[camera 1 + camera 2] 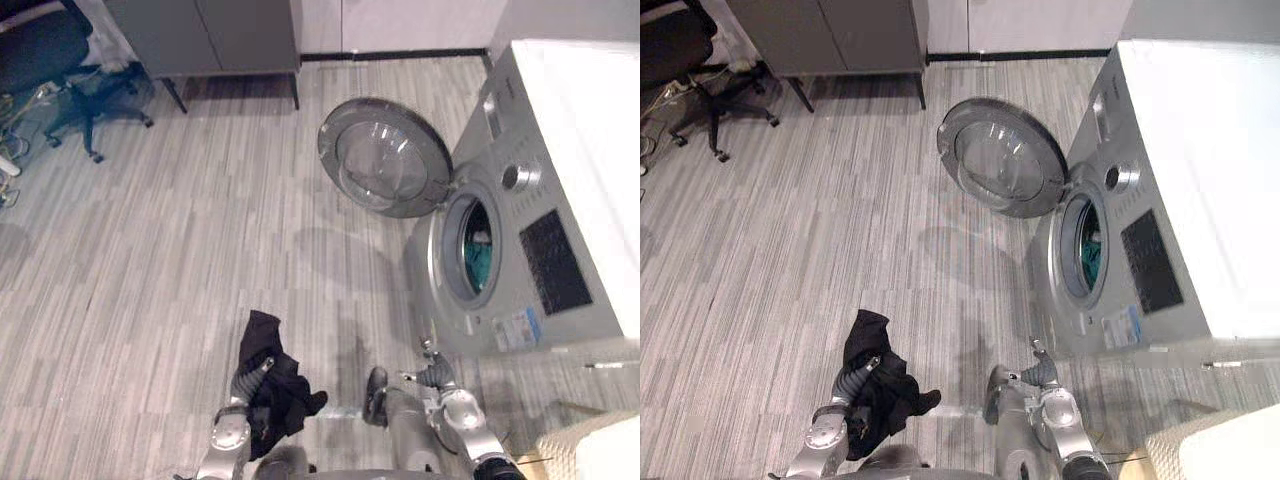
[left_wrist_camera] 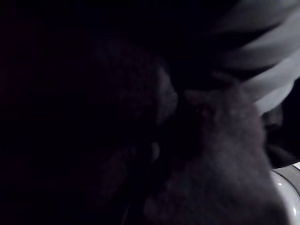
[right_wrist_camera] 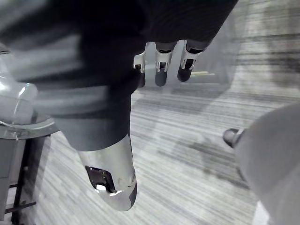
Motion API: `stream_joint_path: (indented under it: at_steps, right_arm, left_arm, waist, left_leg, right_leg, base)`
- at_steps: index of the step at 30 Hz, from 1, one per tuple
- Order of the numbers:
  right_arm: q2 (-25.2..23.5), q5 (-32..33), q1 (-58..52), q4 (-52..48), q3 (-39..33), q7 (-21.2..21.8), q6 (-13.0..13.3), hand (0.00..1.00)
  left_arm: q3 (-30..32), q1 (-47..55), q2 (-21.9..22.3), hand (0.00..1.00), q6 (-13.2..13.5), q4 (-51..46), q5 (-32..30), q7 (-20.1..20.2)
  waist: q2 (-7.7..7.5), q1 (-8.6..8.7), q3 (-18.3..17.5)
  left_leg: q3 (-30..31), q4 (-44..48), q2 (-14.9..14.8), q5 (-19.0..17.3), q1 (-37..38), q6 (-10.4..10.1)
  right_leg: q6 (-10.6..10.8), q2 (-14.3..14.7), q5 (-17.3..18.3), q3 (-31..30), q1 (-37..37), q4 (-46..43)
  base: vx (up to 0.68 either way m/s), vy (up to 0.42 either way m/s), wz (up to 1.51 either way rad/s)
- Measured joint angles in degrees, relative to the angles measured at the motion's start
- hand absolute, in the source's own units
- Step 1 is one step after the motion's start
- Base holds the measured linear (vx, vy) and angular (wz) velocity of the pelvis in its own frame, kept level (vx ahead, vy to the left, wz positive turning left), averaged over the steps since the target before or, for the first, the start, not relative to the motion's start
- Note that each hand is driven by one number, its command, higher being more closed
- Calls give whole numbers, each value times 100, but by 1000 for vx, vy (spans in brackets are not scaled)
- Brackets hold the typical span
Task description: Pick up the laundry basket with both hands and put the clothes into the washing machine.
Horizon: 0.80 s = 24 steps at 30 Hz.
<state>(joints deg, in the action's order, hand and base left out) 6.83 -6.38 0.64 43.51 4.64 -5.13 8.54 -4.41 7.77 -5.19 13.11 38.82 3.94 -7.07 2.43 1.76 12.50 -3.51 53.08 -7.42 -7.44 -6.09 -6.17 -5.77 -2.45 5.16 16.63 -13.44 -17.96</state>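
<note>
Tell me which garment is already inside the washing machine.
The teal garment, lying inside the drum. The black garment is outside the machine, at the left robot hand.

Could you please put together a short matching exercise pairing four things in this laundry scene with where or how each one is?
1 washer door
2 black garment
3 teal cloth
4 office chair

a inside the drum
b held by the left hand
c swung open
d beside the grey cabinet

Pairs: 1-c, 2-b, 3-a, 4-d.
</note>
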Motion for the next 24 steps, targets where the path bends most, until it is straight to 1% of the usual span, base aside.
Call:
stream_joint_path:
  at_steps: [1,2,3,4,5,6,7,8,9,11,12,13,14,15,16,17,18,19,20,21,22,23,24]
  right_arm:
    - [-63,2,5,-10,-7,-8,4,0]
    - [-65,3,1,-47,-37,-16,15,0]
    - [-54,3,12,-70,-63,-16,15,0]
    - [-46,3,22,-112,-115,-18,14,0]
    - [-50,1,24,-113,-154,-18,13,0]
    - [-60,-2,19,-111,-203,-21,9,0]
    - [-72,-31,17,-110,-207,-31,10,0]
    - [-70,-54,19,-110,-208,-42,11,0]
    - [-51,-116,3,-102,-206,-95,12,0]
    - [24,-151,-20,-104,-190,-107,14,0]
    - [-5,-174,-74,-96,-187,-111,3,0]
    - [-92,-202,-141,-141,-176,-110,11,0]
    - [-207,-231,-267,-208,-158,-102,16,0]
    - [-240,-231,-284,-207,-150,-101,13,0]
    - [-274,-233,-328,-205,-116,-99,13,0]
    - [-278,-238,-307,-198,-90,-100,7,0]
    - [-275,-282,-230,-170,-21,-101,2,0]
    - [-280,-310,-228,-166,-20,-101,2,0]
    - [-280,-329,-226,-158,-19,-100,2,0]
    - [-279,-348,-209,-146,-17,-94,-1,0]
    - [-283,-354,-167,-137,2,-92,0,0]
    - [-286,-376,-76,-74,19,-94,8,0]
    - [-280,-385,-37,-35,24,-96,6,0]
  left_arm:
    - [-4,-12,17,100,1,1,0,73]
    - [-25,-46,50,100,6,-14,-1,95]
    - [-23,-61,74,100,24,-26,0,99]
    - [-23,-92,87,100,39,-18,-2,105]
    - [-23,-111,91,100,37,-11,-4,111]
    - [-25,-158,106,100,35,-10,-9,143]
    - [-30,-189,110,100,42,-13,-12,178]
    - [-42,-222,118,100,41,-11,-12,184]
    - [-75,-218,199,100,45,1,-18,186]
    - [-155,-176,270,100,44,15,-17,181]
    - [-317,-161,263,100,39,66,-22,189]
    - [-383,-198,158,100,37,80,-23,189]
    - [-459,-256,23,100,36,84,-45,198]
    - [-467,-281,-13,100,34,83,-67,196]
    - [-468,-343,-76,100,19,63,-83,195]
    - [-462,-338,-105,100,-13,7,-116,189]
    - [-469,-309,-175,100,-26,-102,-126,191]
    - [-468,-310,-209,100,-44,-156,-127,193]
    - [-461,-322,-222,100,-56,-222,-127,187]
    - [-440,-317,-242,100,-51,-396,-133,182]
    - [-386,-313,-254,100,-41,-493,-159,183]
    - [-368,-341,-325,100,-32,-543,-249,183]
    - [-379,-369,-359,100,-35,-543,-264,189]
  waist:
    - [-73,-42,38]
    - [-128,-100,45]
    - [-142,-120,58]
    - [-132,-135,71]
    - [-130,-152,75]
    - [-140,-237,96]
    - [-175,-283,138]
    - [-137,-275,156]
    - [47,-270,174]
    - [251,-272,150]
    - [231,-291,172]
    - [37,-275,133]
    - [-162,-278,63]
    - [-212,-278,52]
    - [-262,-260,59]
    - [-272,-285,62]
    - [-287,-257,63]
    - [-282,-218,67]
    - [-284,-216,69]
    - [-281,-247,70]
    - [-276,-263,68]
    - [-278,-254,67]
    - [-282,-252,64]
  left_leg:
    - [-199,429,-86,-195,-237,221]
    - [-315,456,-62,-340,-495,286]
    - [-338,320,-52,-439,-689,342]
    - [-280,-65,-28,-591,-966,371]
    - [-205,-345,0,-648,-1094,349]
    - [136,-1243,164,-666,-1264,308]
    - [650,-2043,342,-620,-1314,233]
    - [926,-2432,400,-554,-1319,130]
    - [1767,-3527,406,-283,-1283,-205]
    - [2007,-3723,274,-177,-1248,-304]
    - [1795,-3329,328,393,-1229,-183]
    - [1559,-3253,454,253,-1215,-80]
    - [1165,-3225,579,120,-1194,74]
    - [997,-3192,593,65,-1176,132]
    - [615,-3089,596,-78,-1096,291]
    - [292,-3066,551,-140,-1021,413]
    - [-161,-3100,531,-212,-858,558]
    - [-448,-3161,528,-257,-713,633]
    - [-603,-3220,522,-282,-622,672]
    - [-961,-3340,469,-306,-414,706]
    - [-1202,-3423,397,-305,-304,706]
    - [-1432,-3505,317,-305,-225,706]
    - [-1512,-3527,293,-306,-198,706]
  right_leg:
    - [-9,56,7,-128,413,242]
    - [-9,55,6,-291,709,493]
    - [-7,61,7,-412,863,635]
    - [-5,69,6,-567,1036,813]
    - [-2,69,5,-646,1083,851]
    - [26,56,21,-873,1201,919]
    - [226,3,141,-1085,1312,926]
    - [304,3,195,-1147,1364,931]
    - [591,87,413,-1561,1398,862]
    - [750,213,559,-1860,1333,723]
    - [977,183,798,-2313,1283,446]
    - [1041,-3,895,-2494,1206,321]
    - [1142,-238,983,-2746,1008,92]
    - [1146,-290,977,-2820,905,-22]
    - [1201,-407,890,-2833,728,-229]
    - [1215,-491,850,-2729,599,-376]
    - [1221,-704,812,-2230,385,-685]
    - [1208,-898,817,-1574,294,-846]
    - [1178,-996,832,-1159,293,-874]
    - [1034,-1185,823,-252,319,-804]
    - [966,-1219,753,244,343,-667]
    - [949,-1224,643,640,367,-504]
    - [1005,-1228,596,752,394,-449]
  base:
    - [504,-83,-58]
    - [552,-66,-65]
    - [493,-9,-70]
    - [384,26,-60]
    - [345,85,-84]
    - [322,144,-93]
    - [315,174,-93]
    - [360,321,-129]
    - [285,319,-118]
    - [271,412,-137]
    - [264,474,-136]
    - [309,522,-143]
    - [174,294,-88]
    - [194,348,-127]
    - [167,330,-132]
    - [187,345,-188]
    - [171,272,-169]
    - [132,176,-148]
    - [127,118,-132]
    - [109,57,-136]
    - [111,26,-165]
    - [59,2,-126]
    - [54,-39,-104]
